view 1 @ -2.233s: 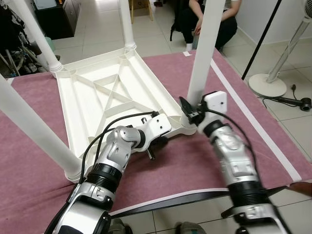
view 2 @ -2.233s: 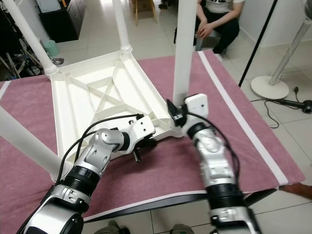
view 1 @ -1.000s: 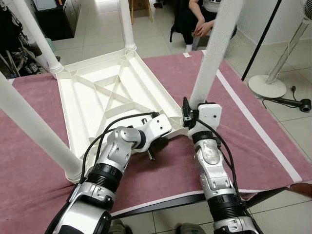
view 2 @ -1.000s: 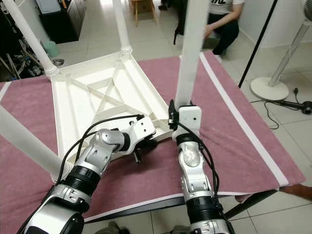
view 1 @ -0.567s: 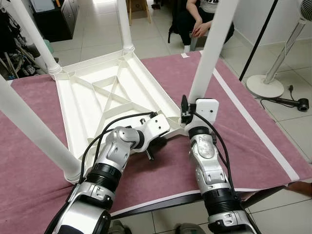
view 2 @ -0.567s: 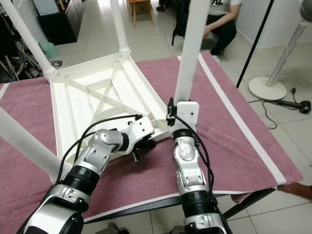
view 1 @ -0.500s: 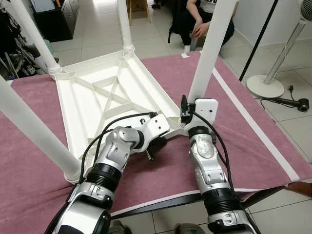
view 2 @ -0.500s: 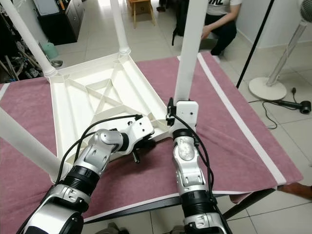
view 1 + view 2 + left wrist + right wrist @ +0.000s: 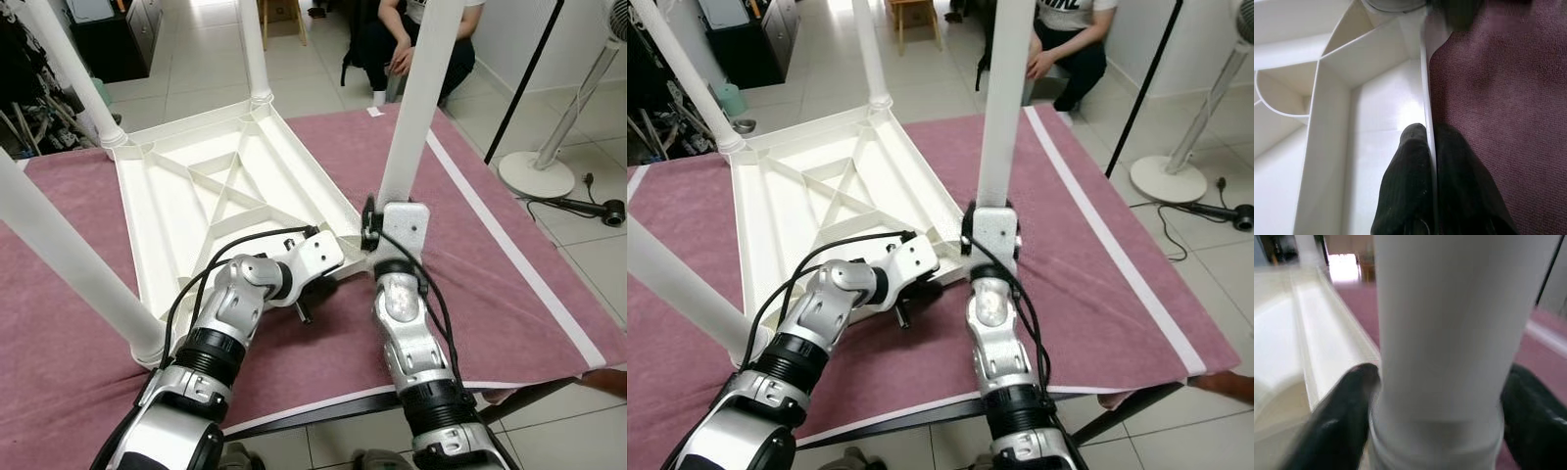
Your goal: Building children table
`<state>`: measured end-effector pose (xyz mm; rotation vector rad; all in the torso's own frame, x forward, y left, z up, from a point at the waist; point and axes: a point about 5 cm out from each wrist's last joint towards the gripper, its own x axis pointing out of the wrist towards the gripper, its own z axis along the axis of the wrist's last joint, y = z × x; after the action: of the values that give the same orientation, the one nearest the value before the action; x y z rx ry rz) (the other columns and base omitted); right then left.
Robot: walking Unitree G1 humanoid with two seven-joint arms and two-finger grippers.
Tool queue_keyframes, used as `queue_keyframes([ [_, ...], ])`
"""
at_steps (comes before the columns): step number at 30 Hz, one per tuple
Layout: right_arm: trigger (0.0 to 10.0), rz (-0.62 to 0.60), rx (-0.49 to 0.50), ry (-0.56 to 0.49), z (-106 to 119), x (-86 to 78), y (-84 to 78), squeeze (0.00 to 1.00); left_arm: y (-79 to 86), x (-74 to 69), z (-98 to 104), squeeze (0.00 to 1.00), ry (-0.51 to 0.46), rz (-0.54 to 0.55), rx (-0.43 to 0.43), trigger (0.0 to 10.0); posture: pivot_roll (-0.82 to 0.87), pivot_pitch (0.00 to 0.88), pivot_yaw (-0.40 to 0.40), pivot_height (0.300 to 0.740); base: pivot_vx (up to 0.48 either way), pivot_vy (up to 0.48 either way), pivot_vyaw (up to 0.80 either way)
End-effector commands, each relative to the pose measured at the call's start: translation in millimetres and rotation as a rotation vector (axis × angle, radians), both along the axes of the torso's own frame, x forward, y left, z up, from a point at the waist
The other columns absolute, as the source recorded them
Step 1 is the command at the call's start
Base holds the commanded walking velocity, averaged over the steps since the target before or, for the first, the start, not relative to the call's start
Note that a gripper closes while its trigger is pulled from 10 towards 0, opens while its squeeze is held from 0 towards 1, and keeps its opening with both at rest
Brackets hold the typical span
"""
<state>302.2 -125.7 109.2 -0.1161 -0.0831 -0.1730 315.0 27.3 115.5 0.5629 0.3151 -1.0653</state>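
White plastic children's table top [image 9: 211, 196] lies inverted on the maroon cloth-covered surface [image 9: 509, 274], ribbed underside up; white cylindrical plastic legs stand in its corners, incl. far leg [image 9: 253, 49] at 12 o'clock and near-left leg [image 9: 69, 259] at 9 o'clock. Left tool [image 9: 1429, 161] is pinched closed on the top's thin rim wall, one finger [image 9: 1408, 161] inside, one outside, steadying it. Right tool [image 9: 1435, 406] clasps the base of the fourth white leg [image 9: 416, 108] at the 3 o'clock corner socket, fingers either side. Step in hand, judged: seating the last leg. Next move likely calls for keeping the leg upright and pressing or twisting it home while the rim is held; cannot tell if fully seated.
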Motion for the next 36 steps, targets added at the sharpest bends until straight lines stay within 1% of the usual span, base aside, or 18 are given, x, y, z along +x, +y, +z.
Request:
queue_keyframes([
  [1,10.0,0.007,0.018,0.028,-5,-0.4,-1.3,1.00,19.7,14.8,-5,0.00,-0.194,0.345,0.051,10.0,-0.03,0.000,0.124,0.740,0.000,0.000,0.00],
  [2,10.0,0.007,0.018,0.028,-5,-0.4,-1.3,1.00,19.7,14.8,-5,0.00,-0.194,0.345,0.051,10.0,-0.03,0.000,0.124,0.740,0.000,0.000,0.00],
  [3,10.0,0.021,0.024,0.018,-3,0.4,-0.6,0.49,19.8,14.8,-5,0.00,-0.194,0.345,0.051,10.0,-0.03,0.000,0.124,0.740,0.000,0.000,0.00],
  [4,10.0,0.021,0.024,0.018,-3,0.4,-0.6,0.49,19.8,14.8,-5,0.00,-0.194,0.345,0.051,10.0,-0.03,0.000,0.124,0.740,0.000,0.000,0.00],
  [5,10.0,0.043,0.029,0.001,0,1.3,0.3,0.00,19.8,14.8,-5,0.00,-0.194,0.345,0.051,10.0,-0.03,0.000,0.124,0.740,0.000,0.000,0.00],
  [11,10.0,0.081,0.029,-0.032,6,3.3,1.5,0.00,19.8,14.7,-5,0.00,-0.193,0.346,0.050,10.0,-0.03,0.000,0.124,0.740,0.000,0.000,0.00],
  [13,10.0,0.125,0.028,-0.062,13,5.2,3.1,0.00,19.5,14.7,-5,0.00,-0.193,0.346,0.049,10.0,-0.03,0.000,0.125,0.740,0.000,0.000,0.00],
  [15,10.0,0.143,0.029,-0.073,15,5.9,4.0,0.00,19.4,14.8,-5,0.00,-0.193,0.346,0.048,10.0,-0.03,0.000,0.125,0.740,0.000,0.000,0.00],
  [19,10.0,0.153,0.024,-0.081,17,6.6,4.4,0.00,19.3,14.8,-5,0.00,-0.193,0.346,0.048,10.0,-0.03,0.000,0.125,0.740,0.000,0.000,0.00],
  [20,10.0,0.163,0.022,-0.087,18,7.2,5.0,0.07,19.2,14.7,-5,0.00,-0.193,0.346,0.048,10.0,-0.03,0.000,0.125,0.740,0.000,0.000,0.00],
  [21,10.0,0.183,0.029,-0.093,20,7.7,6.4,1.00,19.1,14.7,-5,0.00,-0.193,0.347,0.048,10.0,-0.03,0.000,0.123,0.740,0.000,0.000,0.00],
  [22,10.0,0.201,0.039,-0.095,21,7.9,7.8,0.10,19.2,14.6,-5,0.00,-0.193,0.348,0.047,10.0,-0.03,0.000,0.123,0.740,0.000,0.000,0.00],
  [26,10.0,0.216,0.047,-0.097,21,8.0,8.7,0.10,19.2,14.6,-5,0.00,-0.193,0.348,0.047,10.0,-0.03,0.000,0.123,0.740,0.000,0.000,0.00],
  [27,10.0,0.234,0.051,-0.099,23,8.1,9.7,0.00,19.3,14.5,-5,0.00,-0.193,0.348,0.048,10.0,-0.03,0.000,0.123,0.740,0.000,0.000,0.00],
  [31,10.0,0.283,0.040,-0.114,28,7.8,7.6,0.00,19.6,14.3,-5,0.00,-0.192,0.349,0.048,10.0,-0.03,0.000,0.122,0.740,0.000,0.000,0.00],
  [34,10.0,0.312,0.011,-0.127,34,4.6,-3.2,0.00,19.6,13.7,-6,0.00,-0.191,0.349,0.047,10.0,-0.03,0.000,0.122,0.740,0.000,0.000,0.00],
  [35,10.0,0.312,0.011,-0.127,34,4.6,-3.2,0.00,19.6,13.7,-6,0.00,-0.191,0.349,0.047,10.0,-0.03,0.000,0.122,0.740,0.000,0.000,0.00],
  [36,10.0,0.313,0.003,-0.127,35,3.5,-6.9,0.00,19.7,13.8,-6,0.00,-0.191,0.349,0.047,10.0,-0.03,0.000,0.122,0.740,0.000,0.000,0.00],
])
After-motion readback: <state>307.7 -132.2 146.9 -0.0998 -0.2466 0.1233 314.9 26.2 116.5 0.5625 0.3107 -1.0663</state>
